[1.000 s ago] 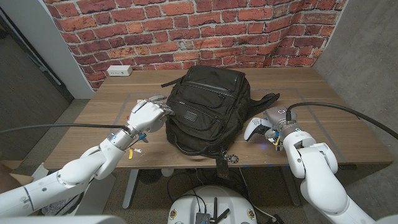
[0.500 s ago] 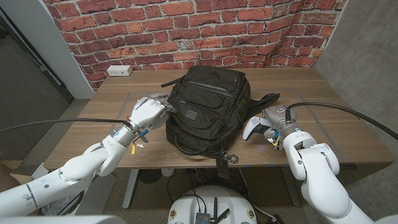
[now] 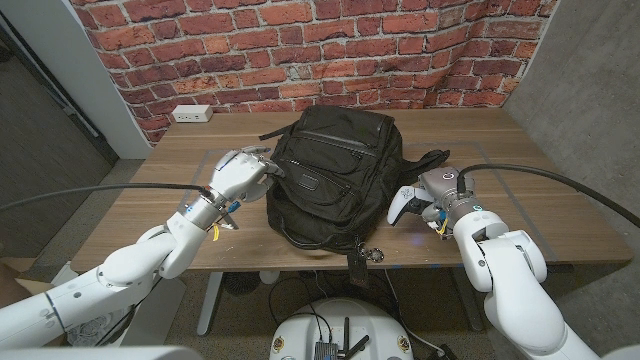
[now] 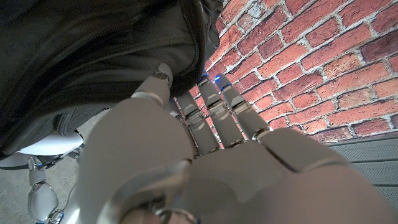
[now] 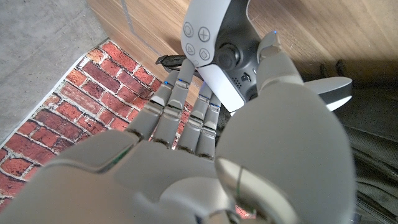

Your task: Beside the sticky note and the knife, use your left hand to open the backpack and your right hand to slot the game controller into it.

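Backpack [image 3: 335, 180], lying soft and slack at mid-table, is touched at its zippered edge by the left hand [image 3: 238, 176] with fingers together, while the rigid, smooth game controller [image 3: 407, 205] is gripped by the right hand [image 3: 436, 190], best taken by one handle.

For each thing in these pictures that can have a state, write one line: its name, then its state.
backpack: lying on the table, zips apparently closed.
game controller: held just right of the backpack, outside it.
left hand: fingers at the backpack's left side; grip unclear.
right hand: holds the game controller.
power strip: lying at the table's far left corner.
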Action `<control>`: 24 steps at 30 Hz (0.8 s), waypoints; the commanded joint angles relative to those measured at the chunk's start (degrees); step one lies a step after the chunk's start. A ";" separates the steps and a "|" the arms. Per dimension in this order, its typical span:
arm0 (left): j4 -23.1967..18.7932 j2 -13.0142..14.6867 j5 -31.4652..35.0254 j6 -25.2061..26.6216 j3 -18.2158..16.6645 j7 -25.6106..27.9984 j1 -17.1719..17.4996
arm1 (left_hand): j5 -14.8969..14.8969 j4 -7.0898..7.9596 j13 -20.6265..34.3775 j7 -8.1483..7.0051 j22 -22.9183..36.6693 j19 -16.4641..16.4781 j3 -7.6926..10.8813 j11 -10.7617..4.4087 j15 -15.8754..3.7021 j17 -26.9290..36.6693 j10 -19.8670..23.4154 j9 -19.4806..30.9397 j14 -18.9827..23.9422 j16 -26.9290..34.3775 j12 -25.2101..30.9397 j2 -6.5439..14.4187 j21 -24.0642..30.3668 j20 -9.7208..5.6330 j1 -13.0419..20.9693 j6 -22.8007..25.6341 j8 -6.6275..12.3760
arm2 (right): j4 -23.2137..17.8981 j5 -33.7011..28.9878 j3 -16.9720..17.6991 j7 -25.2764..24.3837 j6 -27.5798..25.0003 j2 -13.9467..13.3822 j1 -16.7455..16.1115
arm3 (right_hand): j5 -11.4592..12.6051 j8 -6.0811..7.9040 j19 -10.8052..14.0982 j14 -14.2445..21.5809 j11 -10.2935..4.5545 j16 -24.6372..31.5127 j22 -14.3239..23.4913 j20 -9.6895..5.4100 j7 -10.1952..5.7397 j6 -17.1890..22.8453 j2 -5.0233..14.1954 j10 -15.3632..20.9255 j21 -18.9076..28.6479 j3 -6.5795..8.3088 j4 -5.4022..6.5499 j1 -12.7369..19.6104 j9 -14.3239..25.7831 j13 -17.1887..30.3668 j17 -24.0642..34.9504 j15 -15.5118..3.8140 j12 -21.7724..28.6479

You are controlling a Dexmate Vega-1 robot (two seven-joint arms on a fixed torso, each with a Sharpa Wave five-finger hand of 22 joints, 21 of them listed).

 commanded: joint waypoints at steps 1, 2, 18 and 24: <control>-0.63 -1.42 -4.24 -1.66 -1.69 -2.15 -0.12 | -0.15 -0.02 0.00 0.09 0.18 0.51 0.49 0.00 -5.20 0.13 0.71 0.15 0.72 0.15 0.13 0.00 0.10 -8.42 -0.46 0.44 0.27 | -1.65 -2.19 -0.42 0.18 0.98 1.30 -1.39 | 0.39 0.19 0.61 4.35 -5.74 -0.08 0.15 -8.22 -4.01 4.24 8.12 6.15 0.14 0.35 0.15 7.69 0.14 0.22 3.52 -13.05 -0.03; -0.76 -1.69 -4.81 -1.64 -1.86 -2.54 -0.06 | -0.15 -0.01 0.01 0.14 0.18 0.52 0.52 0.05 -5.20 0.14 0.89 0.16 0.80 0.15 0.18 0.04 0.10 -8.42 -0.49 0.39 0.25 | -1.84 -2.33 -0.38 0.13 1.04 1.43 -1.59 | 0.39 0.17 0.61 4.39 -5.74 -0.08 0.15 -8.22 -3.97 4.21 8.16 6.16 0.14 0.34 0.18 7.67 0.14 0.23 3.54 -13.04 -0.04; -2.46 -4.58 -8.03 -2.98 -2.18 -8.04 -2.03 | -0.15 -0.05 0.01 0.60 0.18 0.68 0.85 0.08 -5.18 0.16 1.66 0.18 1.73 0.13 0.14 0.08 0.07 -8.41 -0.62 0.81 0.31 | -3.93 -5.20 -0.85 0.02 3.07 3.47 -3.39 | 0.45 0.17 0.58 4.52 -5.73 -0.30 0.16 -8.24 -3.90 4.36 8.25 6.27 0.12 0.18 0.10 7.88 0.15 0.35 3.72 -13.15 -0.31; -2.69 -5.56 -8.42 -4.24 -2.11 -8.47 -2.98 | -0.15 -0.07 0.01 0.57 0.19 0.78 0.91 0.11 -5.17 0.15 1.94 0.18 1.94 0.13 0.18 0.05 0.10 -8.41 -0.68 0.79 0.27 | -4.44 -5.83 -0.97 -0.42 3.65 4.12 -4.04 | 0.45 0.22 0.60 4.52 -5.74 -0.42 0.16 -8.22 -3.84 4.55 8.27 6.37 0.13 0.12 0.13 7.86 0.15 0.41 3.75 -13.05 -0.36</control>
